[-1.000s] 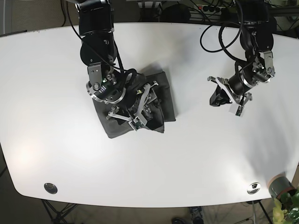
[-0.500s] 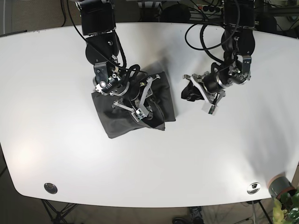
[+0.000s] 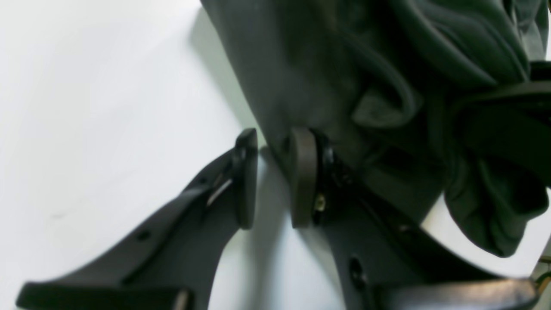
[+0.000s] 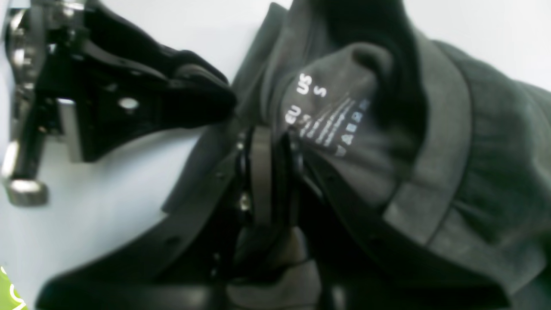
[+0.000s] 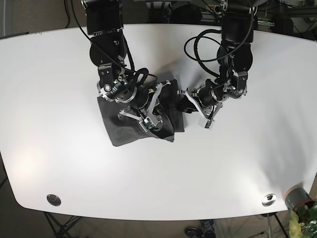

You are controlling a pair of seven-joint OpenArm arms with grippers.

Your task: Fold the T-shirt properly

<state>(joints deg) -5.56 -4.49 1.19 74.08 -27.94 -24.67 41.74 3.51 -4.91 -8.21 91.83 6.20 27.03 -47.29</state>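
White table (image 5: 237, 163); dark folded T-shirt (image 5: 124, 129) lies on it, left of centre.

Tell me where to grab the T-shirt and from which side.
Take the T-shirt by its flat edge beside the left hand, coming in low across the table: there the cloth lies flat; at the right hand it lumps up in loose folds.

Both arms are reaching in low toward the middle. The right gripper (image 5: 148, 111) is pressing down with its jaws nearly together, pinching fabric. The left gripper (image 5: 194, 105) is lying beside it, tips pointing toward its partner, jaws slightly parted with a narrow gap.
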